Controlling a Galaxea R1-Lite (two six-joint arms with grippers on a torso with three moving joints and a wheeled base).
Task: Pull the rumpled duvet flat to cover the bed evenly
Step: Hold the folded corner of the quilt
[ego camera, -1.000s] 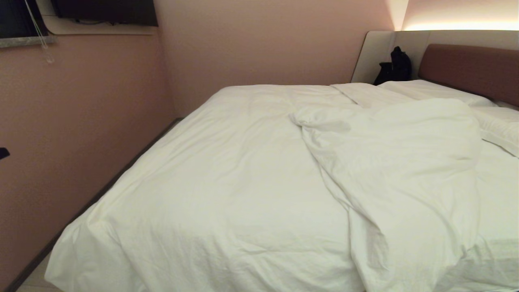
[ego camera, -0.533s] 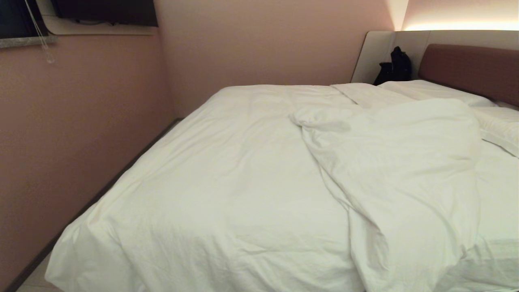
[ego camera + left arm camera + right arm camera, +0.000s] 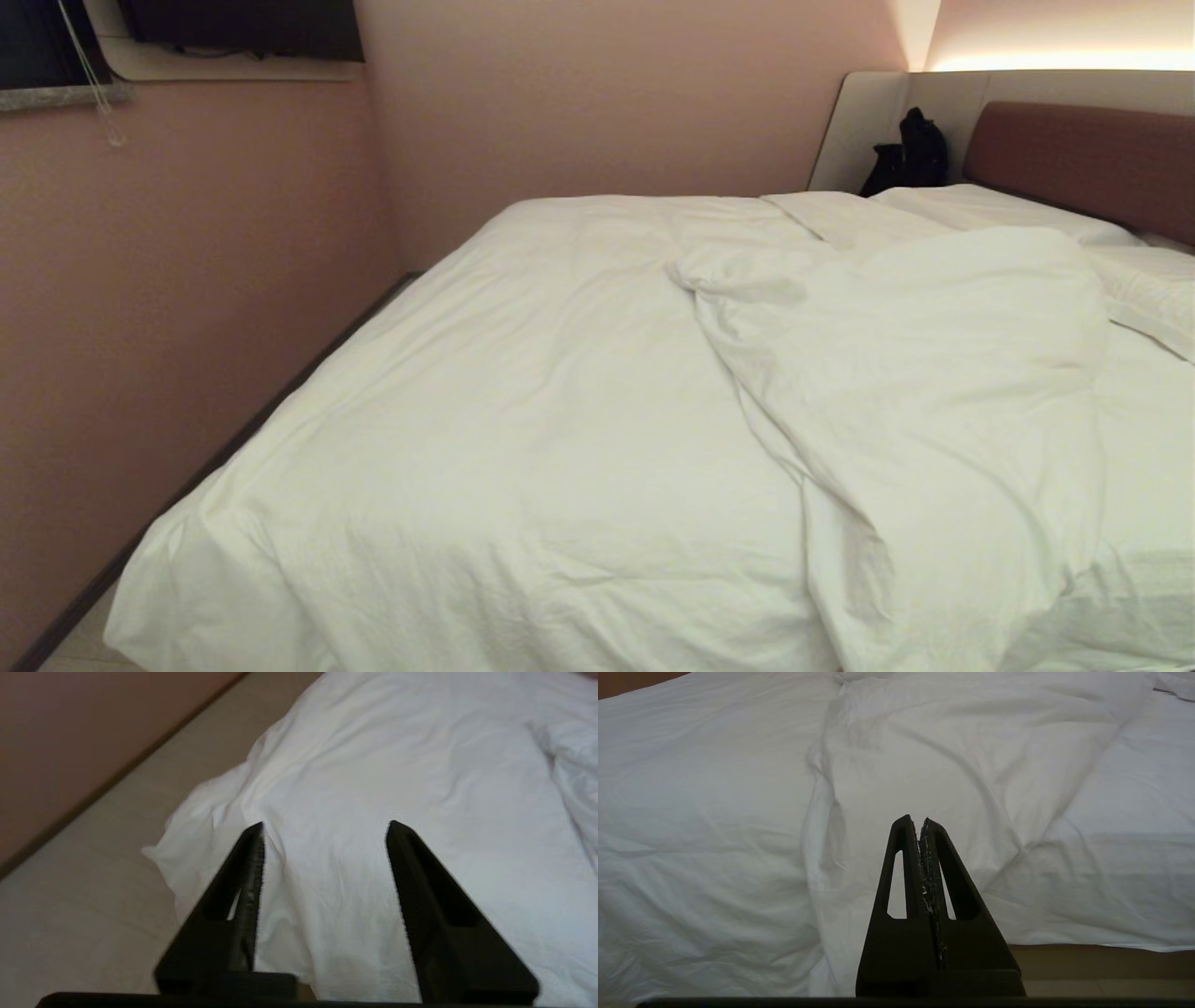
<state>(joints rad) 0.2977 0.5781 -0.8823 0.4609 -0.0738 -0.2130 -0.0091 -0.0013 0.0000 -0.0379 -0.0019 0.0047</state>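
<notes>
Pink walls [image 3: 233, 280] close in on the bed [image 3: 1074, 159], which fills the room's corner. Its duvet [image 3: 523, 439] lies spread to the left edge and foot, with a bunched fold [image 3: 915, 373] heaped along the right side. Above the duvet's foot-left corner, the left gripper [image 3: 324, 828] has fingers spread, holding nothing. Before the foot edge, the right gripper [image 3: 920, 820] has fingers pressed together.

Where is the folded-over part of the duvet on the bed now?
In the head view, the folded-over part of the duvet lies on the right half of the bed, running from near the pillows down to the near edge.
</notes>
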